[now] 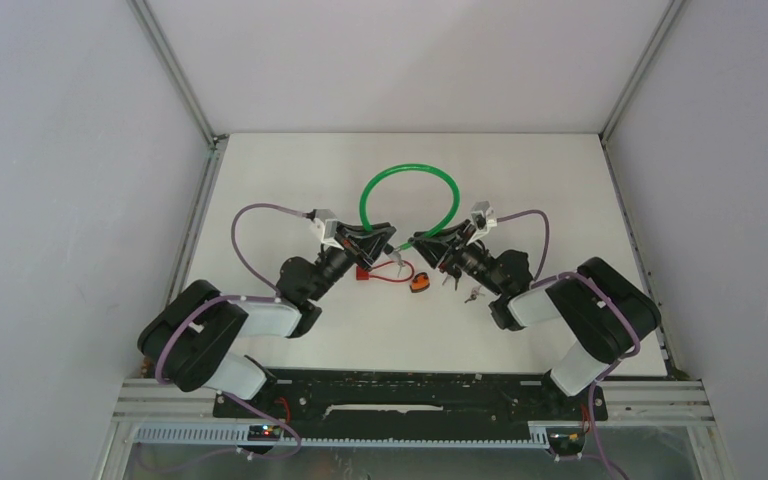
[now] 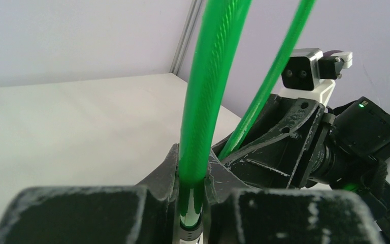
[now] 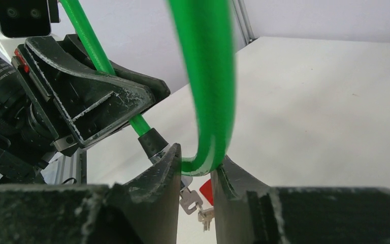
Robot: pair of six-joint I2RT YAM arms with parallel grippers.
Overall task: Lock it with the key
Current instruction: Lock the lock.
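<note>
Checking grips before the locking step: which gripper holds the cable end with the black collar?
The left gripper: the black collar pokes out just past its fingers. The right gripper clamps bare green cable.

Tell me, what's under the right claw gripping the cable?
Silver keys and a red piece show beneath the right gripper clamping the green cable; its fingers cover the rest.

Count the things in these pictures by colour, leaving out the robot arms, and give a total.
Green: 1, the cable loop
Red: 1, a small block with a thin cord
Orange: 1, a small piece
Silver: 2, the keys at the cable's lock and a bunch of keys on the table; how many keys it holds is too small to tell
Black: 1, a set of black-headed keys
Total: 6
</note>
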